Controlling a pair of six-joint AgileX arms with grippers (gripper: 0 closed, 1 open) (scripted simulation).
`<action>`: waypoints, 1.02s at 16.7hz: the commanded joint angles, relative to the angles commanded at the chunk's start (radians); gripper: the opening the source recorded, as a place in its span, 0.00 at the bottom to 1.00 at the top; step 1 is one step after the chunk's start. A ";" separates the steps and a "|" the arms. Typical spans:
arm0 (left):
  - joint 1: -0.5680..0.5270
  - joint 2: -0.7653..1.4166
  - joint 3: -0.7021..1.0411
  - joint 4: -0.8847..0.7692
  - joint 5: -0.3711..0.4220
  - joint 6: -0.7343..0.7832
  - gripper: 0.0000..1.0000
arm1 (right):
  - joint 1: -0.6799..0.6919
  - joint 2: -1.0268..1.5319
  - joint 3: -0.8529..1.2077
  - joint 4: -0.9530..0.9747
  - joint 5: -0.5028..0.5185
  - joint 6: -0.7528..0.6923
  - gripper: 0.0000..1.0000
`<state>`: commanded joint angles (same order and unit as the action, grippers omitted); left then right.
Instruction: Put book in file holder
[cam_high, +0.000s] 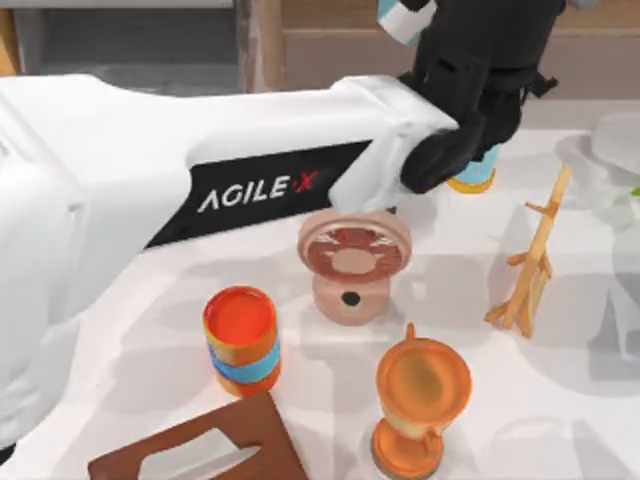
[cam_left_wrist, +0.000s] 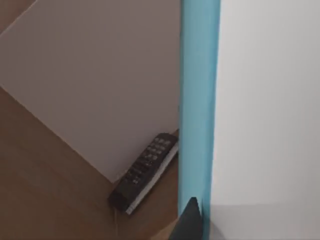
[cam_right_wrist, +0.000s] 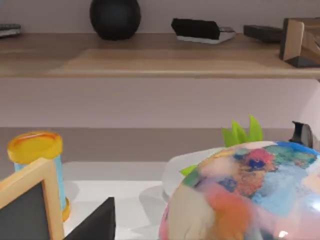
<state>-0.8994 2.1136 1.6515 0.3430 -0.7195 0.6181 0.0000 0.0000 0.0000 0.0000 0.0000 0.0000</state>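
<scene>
Top view: my left arm stretches across the worktop (cam_high: 560, 400), its left end effector (cam_high: 440, 20) clamped on the book (cam_high: 402, 17) near the far edge.

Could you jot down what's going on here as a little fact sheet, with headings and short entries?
Setting: white table crowded with small things
Working arm: left arm, stretched across the table toward its far edge
Left gripper: carrying the light-blue book, lifted off the table
Beyond the book: black remote on a brown surface
On the table: orange cup, orange goblet, brown tissue box, wooden rack
Book in holder yet: not from what shows
</scene>
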 joint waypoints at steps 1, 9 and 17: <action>0.001 -0.074 -0.105 0.020 0.013 0.054 0.00 | 0.000 0.000 0.000 0.000 0.000 0.000 1.00; 0.135 -0.538 -0.810 0.173 0.166 0.502 0.00 | 0.000 0.000 0.000 0.000 0.000 0.000 1.00; 0.495 -0.535 -1.027 0.337 0.399 0.824 0.00 | 0.000 0.000 0.000 0.000 0.000 0.000 1.00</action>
<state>-0.4045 1.5788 0.6243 0.6797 -0.3205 1.4418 0.0000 0.0000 0.0000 0.0000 0.0000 0.0000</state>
